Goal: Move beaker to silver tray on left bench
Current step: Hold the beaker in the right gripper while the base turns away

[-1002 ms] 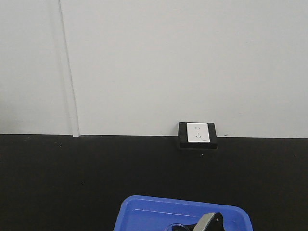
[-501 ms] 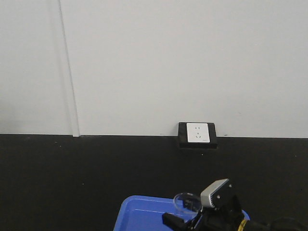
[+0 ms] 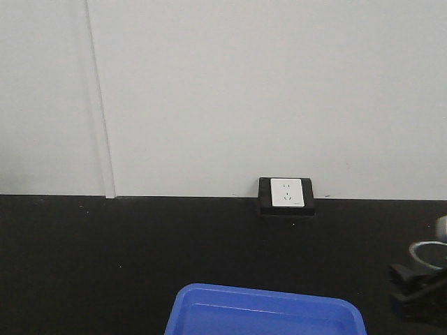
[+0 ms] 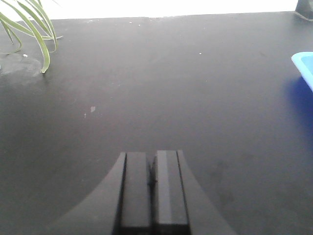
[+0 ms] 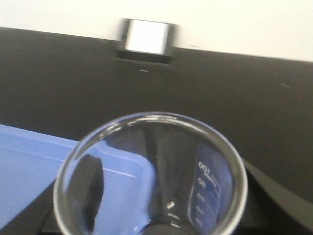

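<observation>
The beaker (image 5: 210, 186) is small, clear and empty, with printed graduation marks. It fills the right wrist view, held between the dark fingers of my right gripper (image 5: 161, 208). In the front view its rim (image 3: 427, 251) shows at the far right edge, with my right gripper (image 3: 418, 287) under it above the black bench top (image 3: 105, 265). My left gripper (image 4: 152, 166) is shut and empty, low over the bare black top. The silver tray is out of view.
A blue plastic tray (image 3: 265, 310) lies at the front of the bench, left of the beaker; its corner shows in the left wrist view (image 4: 305, 63). A wall socket (image 3: 286, 193) sits at the back. Green plant leaves (image 4: 29, 24) hang at the far left.
My right gripper rose from the blue tray with the beaker in it. It then moved right to the edge of the front view, off the tray.
</observation>
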Available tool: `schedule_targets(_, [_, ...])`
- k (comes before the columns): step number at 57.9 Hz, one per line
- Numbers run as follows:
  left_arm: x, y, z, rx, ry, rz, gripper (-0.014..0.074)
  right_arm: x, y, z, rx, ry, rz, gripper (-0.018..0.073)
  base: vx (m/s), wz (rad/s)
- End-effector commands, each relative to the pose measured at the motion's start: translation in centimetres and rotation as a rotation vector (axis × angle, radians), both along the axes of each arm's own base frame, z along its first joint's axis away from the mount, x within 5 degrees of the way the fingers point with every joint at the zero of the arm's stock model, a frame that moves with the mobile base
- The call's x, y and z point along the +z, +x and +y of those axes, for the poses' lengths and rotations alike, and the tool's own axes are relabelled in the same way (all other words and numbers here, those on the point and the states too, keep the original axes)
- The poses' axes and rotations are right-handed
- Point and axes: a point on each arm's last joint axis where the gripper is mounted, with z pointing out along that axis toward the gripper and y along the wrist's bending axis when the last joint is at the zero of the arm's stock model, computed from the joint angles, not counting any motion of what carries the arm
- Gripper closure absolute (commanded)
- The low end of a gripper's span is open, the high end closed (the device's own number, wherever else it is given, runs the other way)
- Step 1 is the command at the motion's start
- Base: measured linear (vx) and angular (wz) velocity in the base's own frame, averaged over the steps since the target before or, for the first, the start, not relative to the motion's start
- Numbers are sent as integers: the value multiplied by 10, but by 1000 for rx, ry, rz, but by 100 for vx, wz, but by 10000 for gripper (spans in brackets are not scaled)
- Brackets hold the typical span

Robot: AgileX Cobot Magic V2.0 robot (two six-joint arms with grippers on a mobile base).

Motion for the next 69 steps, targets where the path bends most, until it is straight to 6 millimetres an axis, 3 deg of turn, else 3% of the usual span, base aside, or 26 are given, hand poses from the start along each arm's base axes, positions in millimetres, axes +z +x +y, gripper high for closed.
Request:
schedule_targets(1, [-1,1,0,-5,-5,-66,594,23,-20,-8,-10,-14,-75,564,0,0])
schedule_targets(15, [-1,1,0,-5,-5,-66,594,13,-72,-20,27,-9,-170,564,0,0])
schedule_targets(28, [-1,1,0,-5,-5,-66,594,8,-95,-29,23,-60,-253,564,0,0])
schedule_targets(69, [-1,1,0,-5,-5,-66,594,11,-101,-31,21,-53,-285,562,0,0])
